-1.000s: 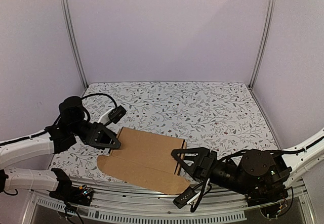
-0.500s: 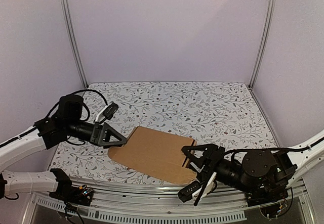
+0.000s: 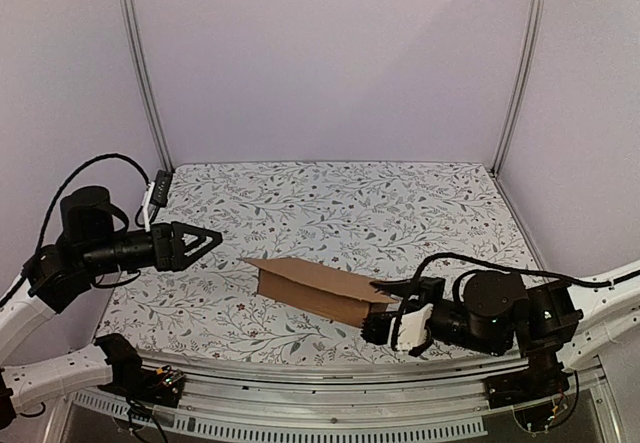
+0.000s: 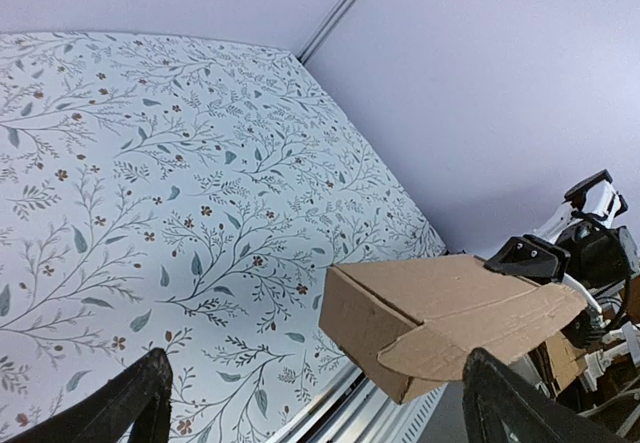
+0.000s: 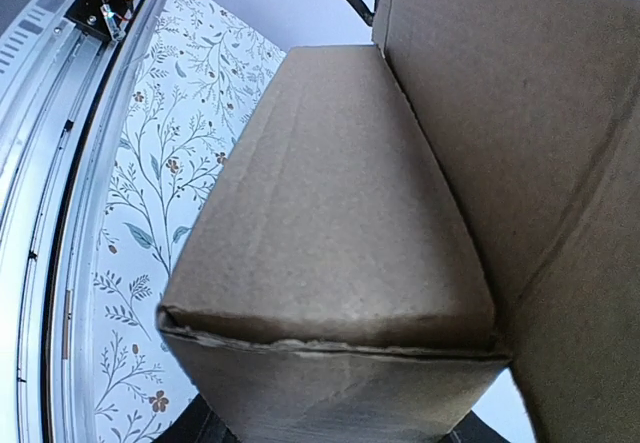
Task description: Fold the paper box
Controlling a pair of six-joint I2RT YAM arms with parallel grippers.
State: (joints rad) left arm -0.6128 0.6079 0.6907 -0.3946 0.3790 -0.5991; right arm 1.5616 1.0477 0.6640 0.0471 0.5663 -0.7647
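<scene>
Paper box (image 3: 310, 288) near-centre of table (image 3: 400, 203), half folded, top flap loose. Ur right gripper (image 3: 385, 311) clamps right end only, so box cld pivot or slip n flap pop open. Left gripper (image 3: 208, 246) wide open, well apart on left, zero support atm.

The 2 arms (image 3: 62, 371) are white with black joints and black cables (image 3: 110, 156).
</scene>
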